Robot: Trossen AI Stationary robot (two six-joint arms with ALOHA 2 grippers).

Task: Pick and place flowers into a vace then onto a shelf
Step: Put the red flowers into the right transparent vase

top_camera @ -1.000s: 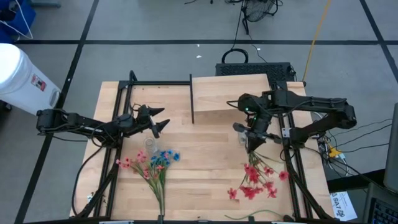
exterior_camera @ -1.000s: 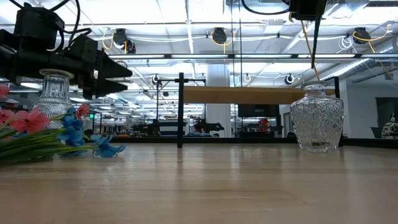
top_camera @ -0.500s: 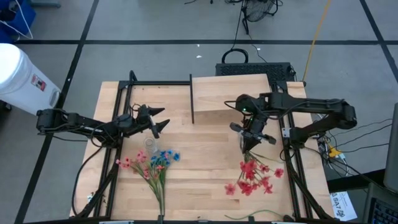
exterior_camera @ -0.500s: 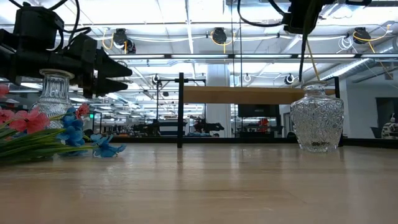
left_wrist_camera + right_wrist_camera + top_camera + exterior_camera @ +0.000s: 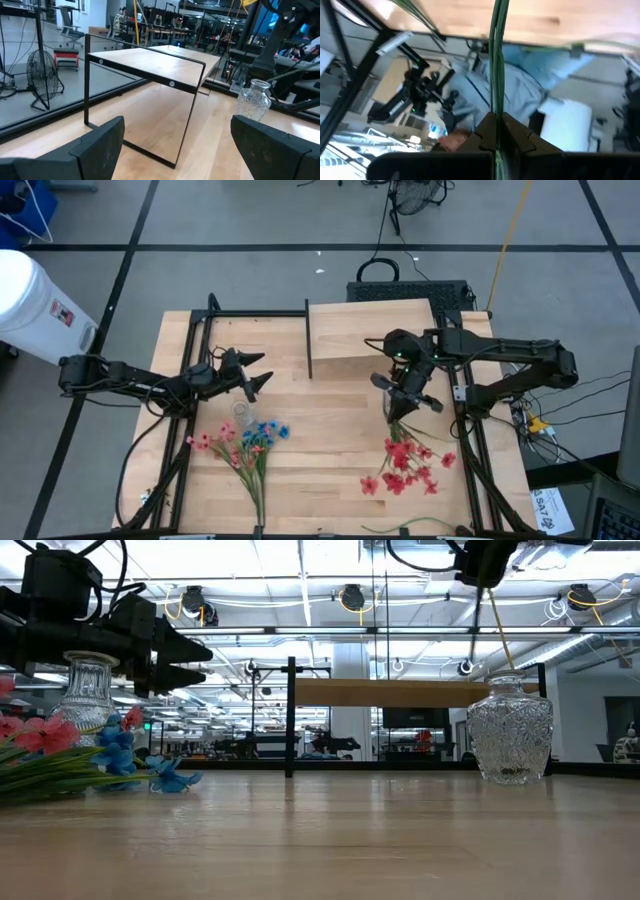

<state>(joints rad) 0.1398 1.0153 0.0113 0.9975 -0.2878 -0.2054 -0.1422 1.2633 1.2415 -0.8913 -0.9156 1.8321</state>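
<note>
Wooden tabletop [image 5: 330, 450] on a grey tiled floor, a black frame round its edge. Landmark: the shelf [image 5: 372, 328], a light board on thin black legs at the far middle of the table.

Right gripper [image 5: 402, 402] hangs just in front of the shelf, toward its right end. Fingers [image 5: 512, 132] are pressed together on the green stems of the red flowers [image 5: 408, 465]. In the right wrist view the stems run straight out between the closed fingers. From above, the bunch's long axis runs from the gripper away from the shelf toward the near edge, stems at the shelf end, red blossoms fanned out at the near end. In the low view the stem [image 5: 497, 628] hangs down from the gripper but does not reach the mouth of a cut-glass vase [image 5: 509, 731].

Left gripper [image 5: 256, 374] sits off the shelf's left end, a little in front of it, fingers spread wide, holding nothing. In the left wrist view both fingers frame the shelf and the vase beyond it.

Second bunch, the pink and blue flowers [image 5: 247, 445], lies flat on the table, in front of the left gripper and farther from the shelf. Its long axis runs roughly shelf-to-near-edge, blossoms toward the shelf, stems trailing to the near edge. A smaller glass vase [image 5: 87, 692] stands upright just beside those blossoms.
</note>
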